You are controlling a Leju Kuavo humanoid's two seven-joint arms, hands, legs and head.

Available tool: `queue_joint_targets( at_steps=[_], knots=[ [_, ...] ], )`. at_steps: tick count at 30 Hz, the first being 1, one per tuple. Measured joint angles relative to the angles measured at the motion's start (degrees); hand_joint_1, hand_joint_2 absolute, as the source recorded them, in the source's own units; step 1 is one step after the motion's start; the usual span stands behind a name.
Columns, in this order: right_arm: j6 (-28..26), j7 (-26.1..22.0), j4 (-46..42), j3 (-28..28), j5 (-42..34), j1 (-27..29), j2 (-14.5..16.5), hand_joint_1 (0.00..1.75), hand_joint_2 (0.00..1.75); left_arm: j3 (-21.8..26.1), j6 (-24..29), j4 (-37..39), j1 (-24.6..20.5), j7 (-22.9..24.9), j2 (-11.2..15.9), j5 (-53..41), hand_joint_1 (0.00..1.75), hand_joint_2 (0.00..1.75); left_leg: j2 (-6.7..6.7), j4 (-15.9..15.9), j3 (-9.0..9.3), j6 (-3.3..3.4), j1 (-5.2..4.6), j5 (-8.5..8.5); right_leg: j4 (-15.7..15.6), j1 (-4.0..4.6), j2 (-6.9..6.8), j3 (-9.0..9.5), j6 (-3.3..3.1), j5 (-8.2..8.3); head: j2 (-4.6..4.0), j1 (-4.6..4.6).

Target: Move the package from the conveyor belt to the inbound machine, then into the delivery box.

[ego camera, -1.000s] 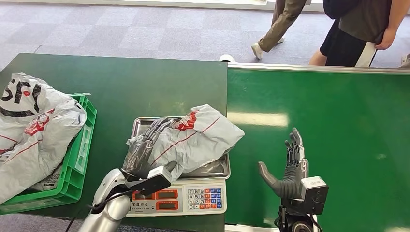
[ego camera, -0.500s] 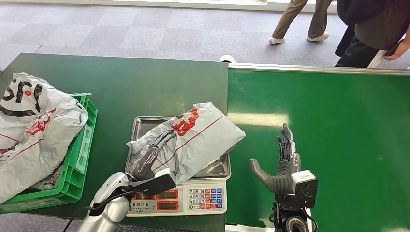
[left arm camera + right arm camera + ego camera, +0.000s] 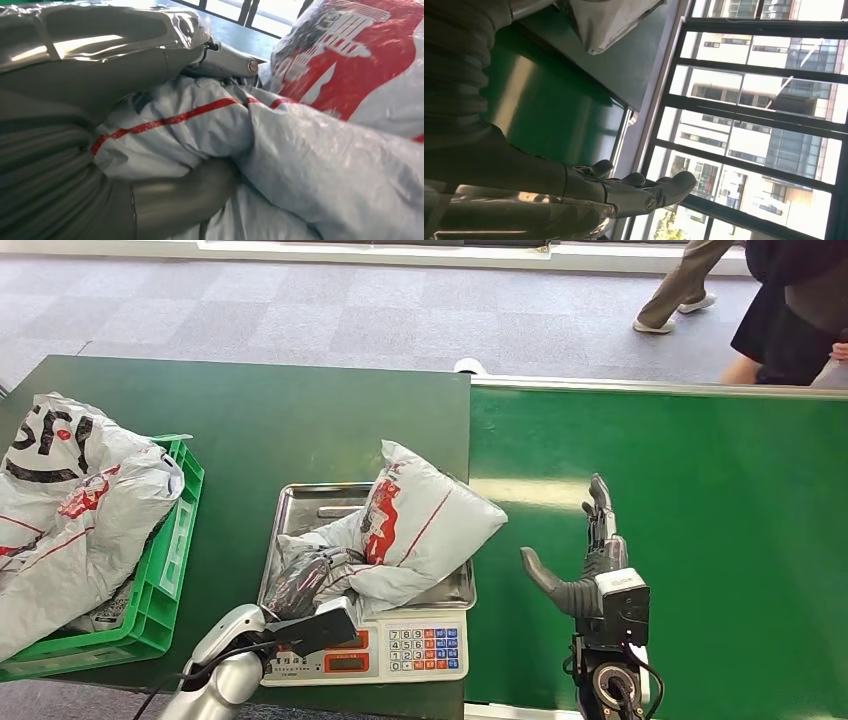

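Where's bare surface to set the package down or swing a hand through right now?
Free: the conveyor belt around the open right hand, and the dark table behind the scale, between the green crate and the belt. Crowded: the scale tray, where the left hand grips the package; the crate is heaped with bags.

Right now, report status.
Left hand grips package, tilted up on scale tray. Right hand open over belt. Crate holds bags.
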Motion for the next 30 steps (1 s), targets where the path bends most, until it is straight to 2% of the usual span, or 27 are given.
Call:
queue_joint_targets(
  at_steps=[7, 12, 17, 22, 27, 30],
  knots=[
    [-0.88, -0.6, 0.2, -0.14, 0.85, 0.06, -0.79, 0.0, 1.75, -0.14, 0.03, -0.14, 0.26, -0.57, 0.09, 0.94, 1.75, 1.75, 0.0, 0.01, 0.12, 0.0, 0.0, 0.0, 0.01, 0.0, 0.01, 0.03, 0.0, 0.0, 0.0, 0.01],
    [-1.71, -1.36, 0.05, -1.02, 0.75, 0.81, -1.76, 0.0, 1.75, -0.53, 1.47, 0.45, 0.24, -2.98, 0.33, 2.34, 1.75, 1.75, 0.0, 0.01, 0.1, -0.01, -0.01, 0.0, 0.0, -0.01, 0.01, -0.02, 0.0, 0.0, 0.0, 0.01],
    [-1.77, -1.09, -1.85, -1.14, -0.16, 2.96, -1.85, 0.0, 1.75, -0.09, 12.71, -0.3, 1.93, -13.21, 0.09, 11.14, 1.75, 1.75, 0.07, 0.03, -0.18, -0.01, 0.01, 0.02, 0.02, 0.01, 0.08, -0.37, -0.02, 0.03, 0.0, 0.0],
    [-2.21, -0.36, -2.94, -0.61, -1.6, 3.39, -2.04, 0.0, 1.75, 1.4, 21.65, -4.3, 3.29, -16.49, -0.49, 15.3, 1.75, 1.75, 0.06, 0.04, -0.39, -0.01, 0.02, 0.03, 0.03, 0.01, 0.08, -0.54, -0.02, 0.03, 0.0, 0.01],
    [-2.14, 0.41, -2.62, 0.76, -1.75, 0.75, -2.2, 0.0, 1.75, 3.84, 34.33, -8.45, 2.93, -20.29, -1.33, 15.77, 1.75, 1.75, 0.09, 0.04, -0.46, -0.01, 0.01, 0.03, 0.03, 0.01, 0.1, -0.63, -0.03, 0.05, 0.0, 0.02],
    [-2.25, 0.48, -1.83, 1.56, -1.98, -0.77, -2.21, 0.0, 1.75, 6.84, 41.8, -11.58, 2.89, -21.19, -1.71, 12.6, 1.75, 1.75, 0.07, 0.04, -0.47, -0.01, 0.02, 0.04, 0.04, 0.01, 0.09, -0.64, -0.03, 0.05, 0.0, 0.01]
  ],
)
